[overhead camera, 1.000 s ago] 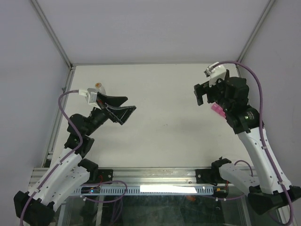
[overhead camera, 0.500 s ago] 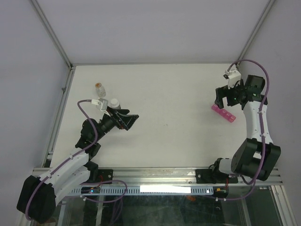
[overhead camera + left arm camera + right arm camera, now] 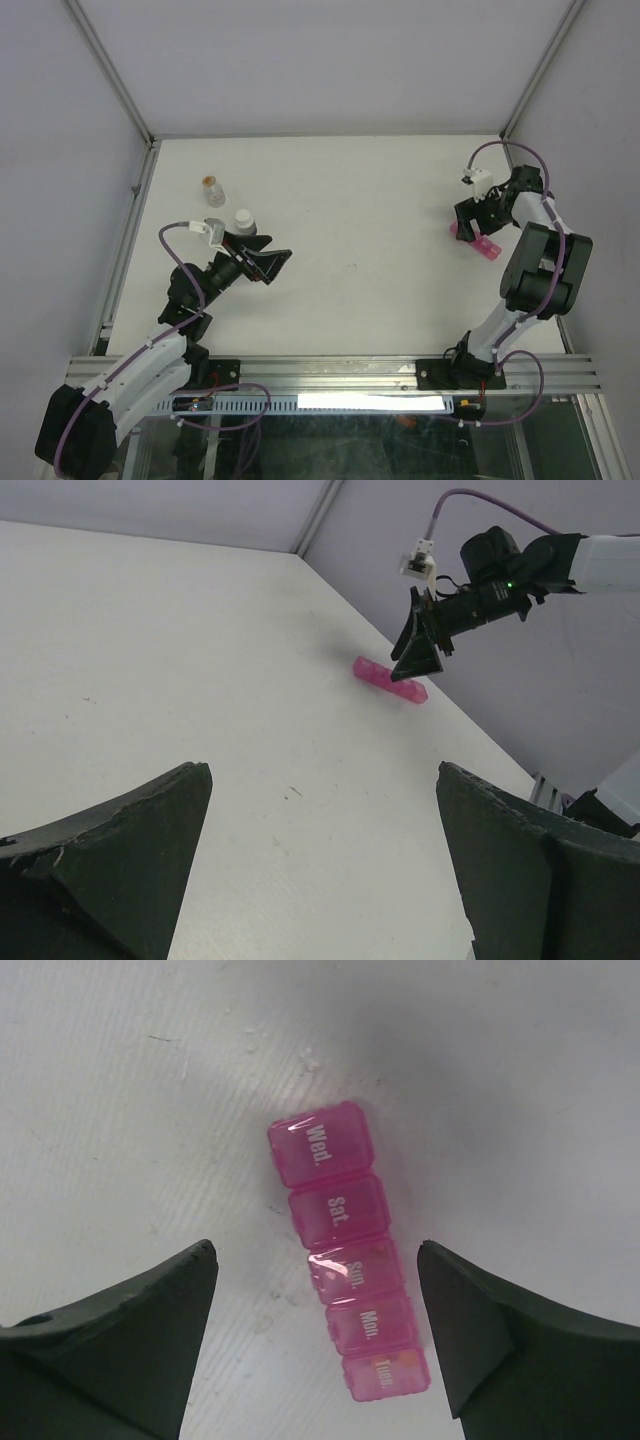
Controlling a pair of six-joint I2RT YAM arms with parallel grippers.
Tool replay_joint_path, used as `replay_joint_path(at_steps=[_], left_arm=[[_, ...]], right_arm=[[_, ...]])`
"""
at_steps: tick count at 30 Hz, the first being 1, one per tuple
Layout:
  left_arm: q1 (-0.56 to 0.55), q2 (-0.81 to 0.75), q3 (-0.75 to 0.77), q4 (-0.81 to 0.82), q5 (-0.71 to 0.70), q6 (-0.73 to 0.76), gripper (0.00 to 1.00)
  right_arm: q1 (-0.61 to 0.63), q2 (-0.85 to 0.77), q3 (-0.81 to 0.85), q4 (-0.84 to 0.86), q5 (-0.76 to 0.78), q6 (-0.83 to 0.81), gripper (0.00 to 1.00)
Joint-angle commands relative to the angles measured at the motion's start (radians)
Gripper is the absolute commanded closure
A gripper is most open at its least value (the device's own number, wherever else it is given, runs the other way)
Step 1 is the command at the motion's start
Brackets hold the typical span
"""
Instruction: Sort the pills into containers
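Note:
The pink pill-organiser strip (image 3: 347, 1250) lies flat on the white table with five shut lids marked Wed, Sat, Sun, Mon and Tues. Faint orange specks show through the Sun and Tues lids. My right gripper (image 3: 315, 1250) is open and hovers right over the strip, one finger on each side, touching nothing. In the top view the right gripper (image 3: 469, 222) covers part of the strip (image 3: 487, 247) at the far right. My left gripper (image 3: 264, 262) is open and empty at the left. Its wrist view shows the strip (image 3: 390, 680) far off. No loose pills show.
A small clear bottle with an orange-brown cap (image 3: 212, 190) and a white-capped dark bottle (image 3: 243, 219) stand at the back left, just behind the left gripper. Frame posts and grey walls bound the table. The table's right edge runs close beside the strip.
My right arm folded back and brought its gripper down over the pink strip. My left arm moved lower, uncovering the white-capped bottle. Both grippers stayed open.

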Motion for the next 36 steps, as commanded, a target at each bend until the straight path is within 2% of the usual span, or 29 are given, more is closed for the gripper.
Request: replay_joint_path(at_steps=[1,19,26,33,36], left_arm=[[0.01,-0.039,-0.011,0.061,-0.002,0.029,0.01],[0.01,-0.026,-0.007,0.079,0.042,0.029,0.01],[0.009,-0.026,-0.009,0.097,0.073,0.03,0.01],[0.009,-0.02,-0.012,0.121,0.104,0.031,0.01],[0.01,-0.016,-0.016,0.138,0.119,0.036,0.02]], right_arm=[[-0.019,0.029,0.086,0.03,0.025,-0.08,0.16],[-0.021,0.131,0.113,-0.04,0.015,-0.199,0.38],[-0.021,0.148,0.111,-0.082,-0.01,-0.243,0.5],[-0.018,0.133,0.099,-0.122,-0.036,-0.275,0.66],[0.01,0.094,0.08,-0.162,-0.07,-0.297,0.68]])
